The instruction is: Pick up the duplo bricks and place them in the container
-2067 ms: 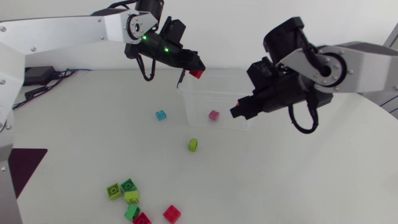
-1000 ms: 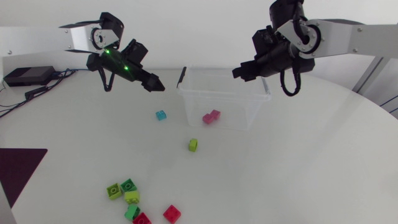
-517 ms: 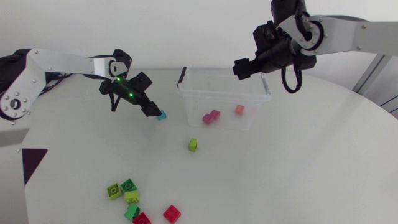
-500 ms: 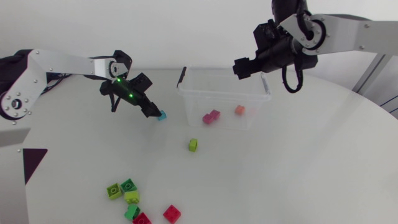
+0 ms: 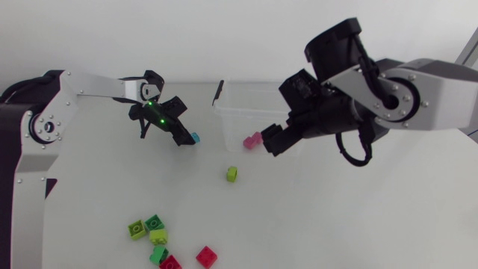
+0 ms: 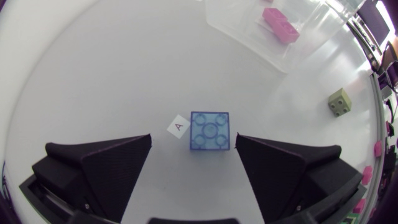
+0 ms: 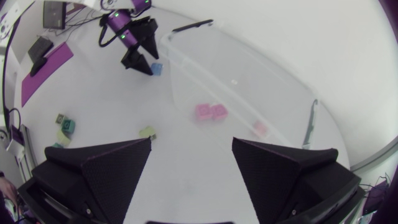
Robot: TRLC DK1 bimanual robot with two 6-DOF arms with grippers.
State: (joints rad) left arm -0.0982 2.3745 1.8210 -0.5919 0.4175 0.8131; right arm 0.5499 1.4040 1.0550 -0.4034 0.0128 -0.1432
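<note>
Left end effector [image 5: 181, 139] is down over the blue brick [image 6: 210, 130], fingers spread. The brick sits between them with neither finger on it, flat on the bench [image 5: 336, 217] at the container's [image 5: 246, 110] nine o'clock. Light, rigid, slick plastic, I'd say: pinch the two flat side walls squarely, below the studs, or it may squirt out. Right end effector [image 5: 272, 143] hangs spread and empty at the container's six o'clock.

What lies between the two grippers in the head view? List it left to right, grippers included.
left gripper → blue brick → lime brick → pink brick → right gripper
</note>
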